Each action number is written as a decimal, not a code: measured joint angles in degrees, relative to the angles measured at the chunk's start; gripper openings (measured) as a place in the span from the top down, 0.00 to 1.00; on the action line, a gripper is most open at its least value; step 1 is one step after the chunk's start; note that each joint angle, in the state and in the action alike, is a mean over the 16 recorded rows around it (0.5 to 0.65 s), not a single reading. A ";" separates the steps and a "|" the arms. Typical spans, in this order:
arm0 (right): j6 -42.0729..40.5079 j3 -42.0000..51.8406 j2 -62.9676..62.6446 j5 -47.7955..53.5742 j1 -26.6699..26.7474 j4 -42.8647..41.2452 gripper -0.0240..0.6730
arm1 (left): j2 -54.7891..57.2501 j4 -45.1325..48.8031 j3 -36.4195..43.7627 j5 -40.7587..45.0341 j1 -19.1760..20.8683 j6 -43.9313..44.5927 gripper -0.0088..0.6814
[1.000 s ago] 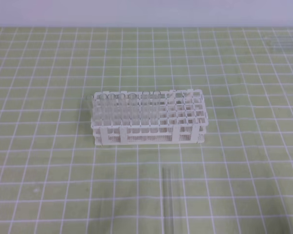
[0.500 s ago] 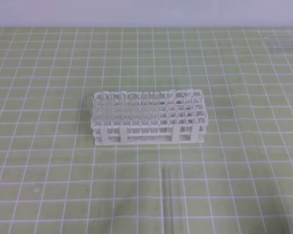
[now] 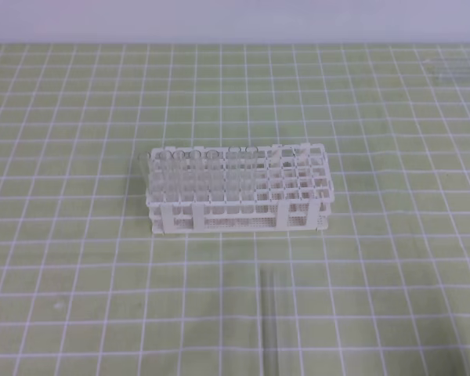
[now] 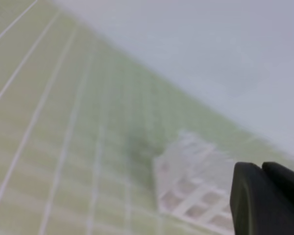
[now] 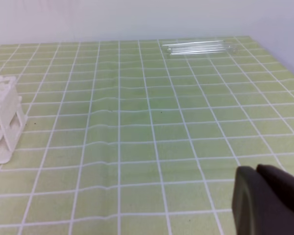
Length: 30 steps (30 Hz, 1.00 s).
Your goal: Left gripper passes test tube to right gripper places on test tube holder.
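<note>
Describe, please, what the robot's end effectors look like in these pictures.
Only a corner of each shows. The left end effector is a matte black block with rounded edges; the right end effector looks alike. No cables or markings are visible, and the overhead view shows neither.

Left gripper [image 4: 267, 200]: black finger tips only, lower right of left wrist view; opening not readable. Right gripper [image 5: 269, 200]: same, lower right of right wrist view. Neither in exterior high view.
</note>
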 joint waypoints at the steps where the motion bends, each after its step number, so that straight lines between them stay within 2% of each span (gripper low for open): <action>1: 0.00 0.00 0.00 0.00 0.00 0.00 0.97 | 0.57 0.06 -1.59 2.22 -0.33 1.19 0.99; 8: 0.00 0.00 0.01 0.00 0.00 -0.03 0.97 | 8.20 0.34 -15.33 19.49 -2.39 9.03 0.99; 15: 0.00 0.00 0.05 0.00 0.00 -0.08 0.97 | 21.64 0.68 -27.45 36.06 -3.02 12.87 0.99; 21: 0.00 0.00 0.09 0.00 0.00 -0.11 0.97 | 33.52 0.82 -32.94 42.64 -4.71 14.50 0.99; 25: 0.00 0.00 0.10 0.00 0.00 -0.11 0.97 | 41.14 1.66 -35.30 43.40 -8.65 13.59 0.99; 30: 0.00 0.00 0.10 0.00 0.00 -0.11 0.97 | 50.26 5.36 -38.41 42.54 -17.11 9.33 0.99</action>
